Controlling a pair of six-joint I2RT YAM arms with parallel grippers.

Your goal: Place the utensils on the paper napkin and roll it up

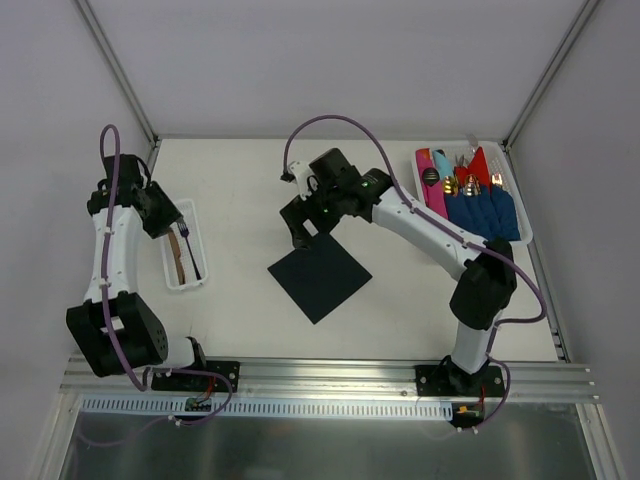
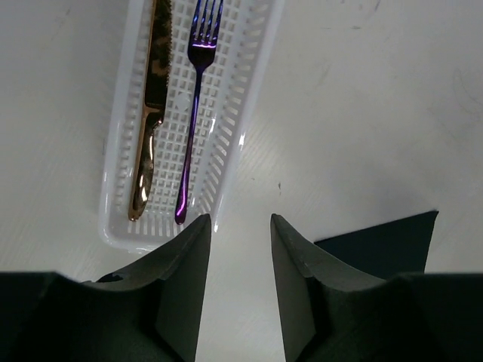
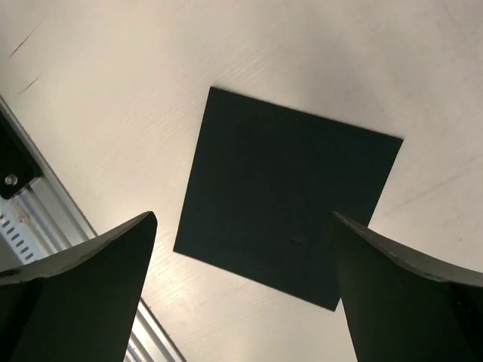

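Left pincer (image 2: 240,222) half apart, right pincer (image 3: 243,219) wide, both empty: your napkin (image 1: 320,272) lies flat; fork (image 2: 195,113) and knife (image 2: 149,121) not yet placed.

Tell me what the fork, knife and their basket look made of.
Fork: probably metal, mirror-polished iridescent purple-blue, with sharp glints.
Knife: likely metal too, glossy copper-gold coating with mottled reflections.
Basket: white moulded plastic, judging by its open lattice walls.

White arms (image 1: 425,228), purple cables (image 1: 340,118) (dark fingers (image 2: 181,286))
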